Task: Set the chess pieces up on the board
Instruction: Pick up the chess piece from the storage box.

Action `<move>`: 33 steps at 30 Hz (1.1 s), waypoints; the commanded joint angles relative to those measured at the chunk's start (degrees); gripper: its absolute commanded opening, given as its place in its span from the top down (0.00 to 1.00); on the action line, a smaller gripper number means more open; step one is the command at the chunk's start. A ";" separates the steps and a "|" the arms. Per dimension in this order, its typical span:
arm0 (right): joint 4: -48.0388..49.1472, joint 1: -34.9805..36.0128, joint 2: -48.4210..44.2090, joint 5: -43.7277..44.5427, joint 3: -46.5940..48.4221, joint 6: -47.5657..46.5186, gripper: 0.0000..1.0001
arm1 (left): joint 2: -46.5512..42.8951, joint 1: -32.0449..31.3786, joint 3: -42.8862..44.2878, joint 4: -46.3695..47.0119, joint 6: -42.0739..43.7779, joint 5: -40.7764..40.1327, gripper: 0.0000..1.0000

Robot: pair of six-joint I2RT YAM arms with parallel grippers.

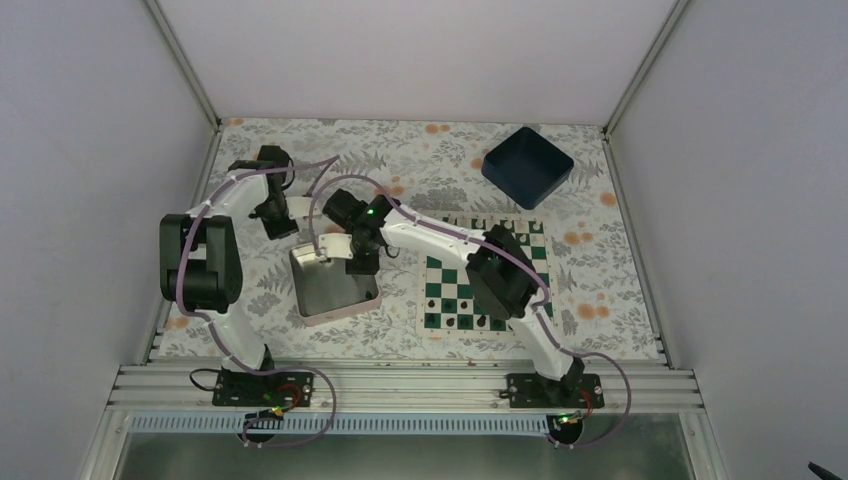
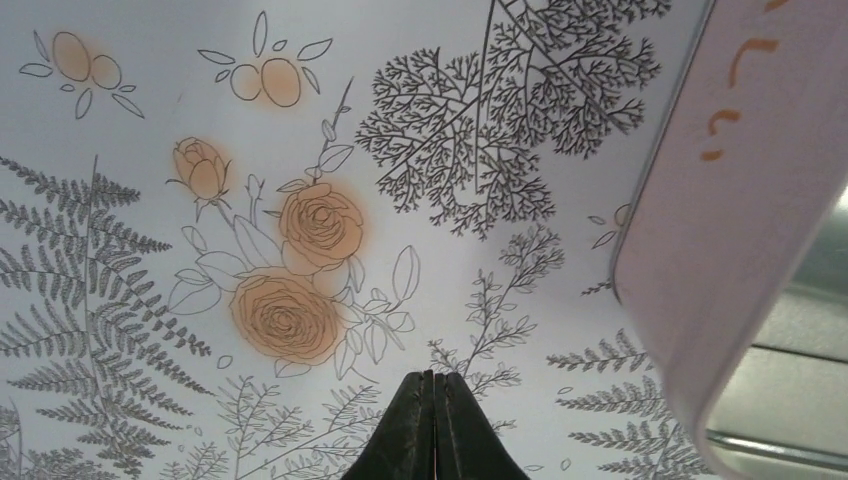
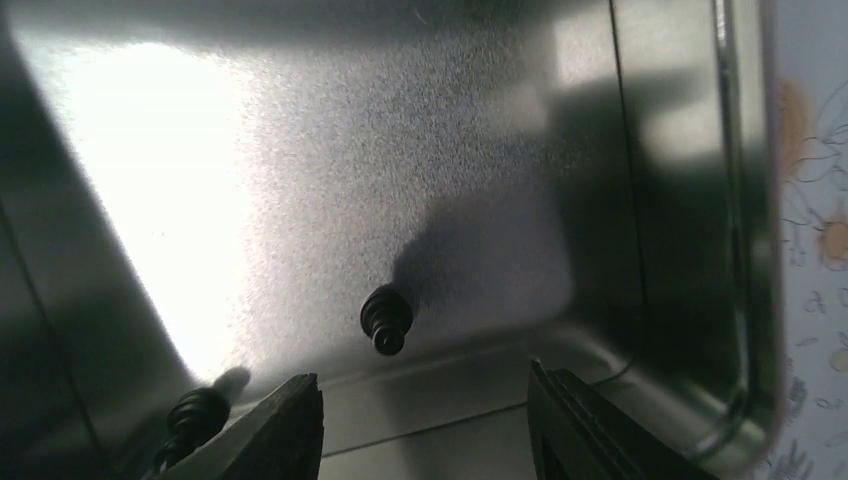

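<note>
The green-and-white board [image 1: 446,291] lies right of centre, partly under my right arm. Black chess pieces [image 1: 463,322] line its near row, and more stand in the row just beyond. My right gripper [image 1: 361,262] hangs over the silver tin [image 1: 330,290]. In the right wrist view it [image 3: 424,400] is open and holds nothing. One black piece [image 3: 386,320] stands on the tin floor just beyond the fingertips, and another [image 3: 195,410] is at the lower left. My left gripper [image 2: 435,380] is shut and empty above the floral cloth, left of the tin's far corner.
A dark blue bin [image 1: 527,165] sits at the back right, beyond the board. The tin's pale outer wall [image 2: 720,230] rises close on the right in the left wrist view. White walls enclose the floral-cloth table [image 1: 420,160] on three sides.
</note>
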 commanded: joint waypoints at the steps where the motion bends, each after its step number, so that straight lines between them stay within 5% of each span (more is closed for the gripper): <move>1: -0.86 0.29 3.44 -0.77 3.49 -1.24 0.45 | -2.00 1.12 -0.45 1.94 1.51 1.56 0.94; 6: -1.12 0.44 5.20 -1.54 5.35 -1.42 0.44 | -2.47 1.62 -0.30 2.95 1.80 1.98 0.59; 12: -1.68 0.67 6.35 -2.22 5.96 -1.34 0.51 | -2.52 2.01 -0.23 3.58 2.00 1.98 0.40; 14: -1.79 0.69 6.54 -2.36 6.00 -1.30 0.54 | -2.56 2.12 -0.29 3.72 2.01 1.94 0.02; 27: -2.67 0.80 8.21 -2.87 6.64 -1.25 0.59 | -2.31 3.33 0.23 4.06 2.45 2.24 0.00; 33: -3.71 0.90 9.41 -3.15 8.47 -1.05 0.70 | -2.37 3.80 0.05 4.08 2.65 2.52 0.00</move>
